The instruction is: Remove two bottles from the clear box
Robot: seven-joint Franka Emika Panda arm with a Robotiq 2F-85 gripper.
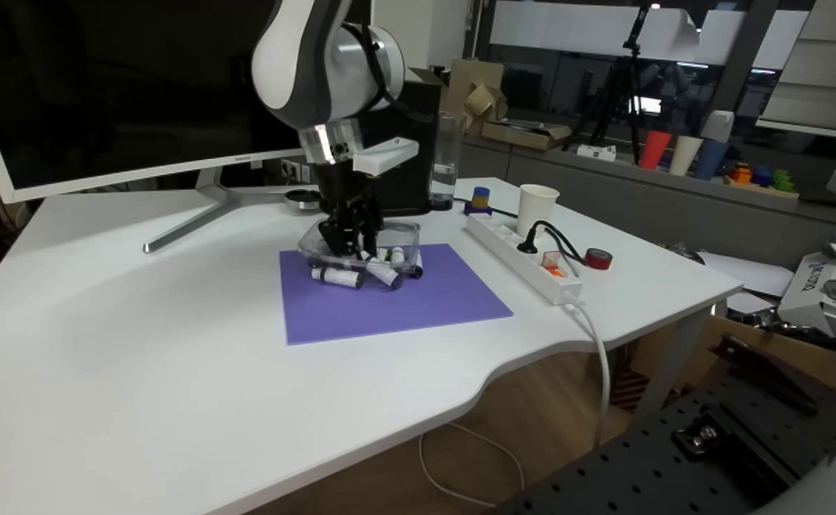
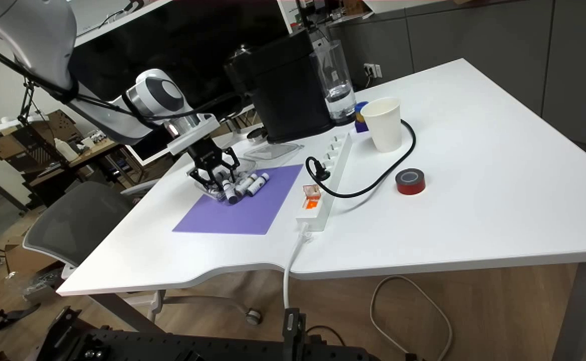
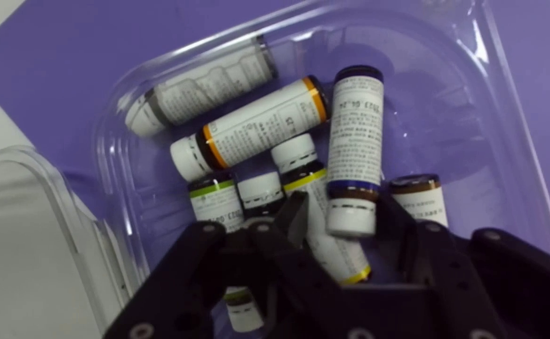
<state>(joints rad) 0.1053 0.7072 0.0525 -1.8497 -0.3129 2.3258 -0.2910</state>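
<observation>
Jaws apart, astride the white cap (image 3: 351,218) of the blue-banded bottle (image 3: 355,146) | probably light, stiff, slippery, maybe glass | better to hold gently across its middle.

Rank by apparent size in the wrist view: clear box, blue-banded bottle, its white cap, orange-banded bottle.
1. Clear box, partly cropped
2. Blue-banded bottle and orange-banded bottle: too alike to rank
3. White cap

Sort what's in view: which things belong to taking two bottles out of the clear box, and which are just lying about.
For the job:
bottles
clear box
fingers

Just lying about:
purple mat
white power strip
paper cup
roll of tape
black container
tall clear vessel
monitor
</observation>
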